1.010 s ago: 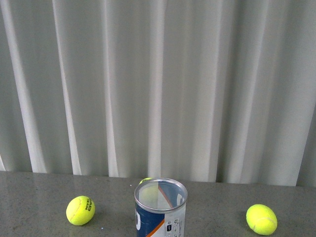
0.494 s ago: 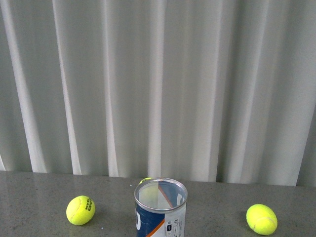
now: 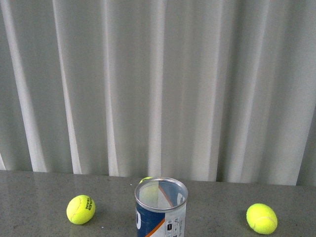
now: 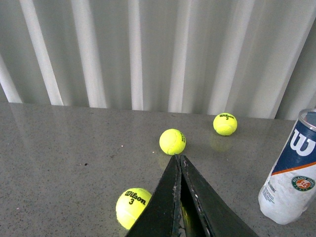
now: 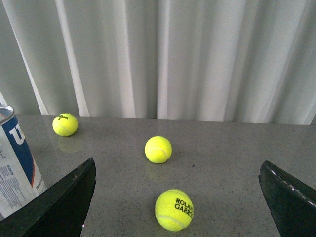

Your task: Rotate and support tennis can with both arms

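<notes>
- Front view: the tennis can (image 3: 161,207) stands upright on the grey counter (image 3: 39,192) before a white pleated curtain (image 3: 158,84), its open silver rim facing up; neither arm appears, though both wrist views catch their own jaws
- A yellow ball (image 3: 80,209) lies to the can's left and another (image 3: 261,218) to its right, both apart from it; a third ball (image 3: 144,180) peeks out just behind the rim
- Left wrist view shows the can's blue-and-white label with the white "W", orange stripe and round emblem (image 4: 293,174); right wrist view catches part of the label too
- The left gripper (image 4: 180,197) has its jaws pressed together with nothing between them, poised over the counter near a Wilson ball (image 4: 134,208), well apart from the can
- The right gripper (image 5: 177,197) has its jaws spread wide, released, gripping nothing; a "Roland Garros" ball (image 5: 174,210) lies on the counter between them
</notes>
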### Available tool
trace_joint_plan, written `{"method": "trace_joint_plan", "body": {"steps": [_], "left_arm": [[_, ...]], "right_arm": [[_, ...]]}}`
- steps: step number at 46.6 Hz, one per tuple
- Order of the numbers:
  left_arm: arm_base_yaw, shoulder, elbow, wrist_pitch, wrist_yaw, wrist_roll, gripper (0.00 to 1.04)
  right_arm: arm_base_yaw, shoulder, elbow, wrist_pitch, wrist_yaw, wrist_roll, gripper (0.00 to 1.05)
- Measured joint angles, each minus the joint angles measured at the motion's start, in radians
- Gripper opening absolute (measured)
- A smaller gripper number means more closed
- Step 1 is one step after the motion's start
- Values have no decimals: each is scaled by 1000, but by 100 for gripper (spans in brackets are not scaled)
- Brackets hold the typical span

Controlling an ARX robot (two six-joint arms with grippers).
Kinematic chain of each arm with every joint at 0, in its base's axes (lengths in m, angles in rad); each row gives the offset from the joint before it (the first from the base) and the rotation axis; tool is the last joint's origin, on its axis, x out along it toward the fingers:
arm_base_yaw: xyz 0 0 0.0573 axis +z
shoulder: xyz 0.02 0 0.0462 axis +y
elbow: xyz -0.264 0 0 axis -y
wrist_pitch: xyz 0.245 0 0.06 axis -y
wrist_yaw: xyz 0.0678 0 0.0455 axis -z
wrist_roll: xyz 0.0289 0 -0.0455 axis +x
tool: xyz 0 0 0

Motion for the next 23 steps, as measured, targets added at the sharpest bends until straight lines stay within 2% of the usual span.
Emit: {"method": "trace_joint_plan", "body": {"steps": [2,7,23], "left_arm": [[0,0,0,-1,0,-1,6],[0,0,0,-1,0,0,29],[0,-1,0,-1,0,0,81]], "right_arm": [[0,0,0,0,0,0,98],[0,0,0,0,0,0,98],[0,0,0,0,0,0,98]]}}
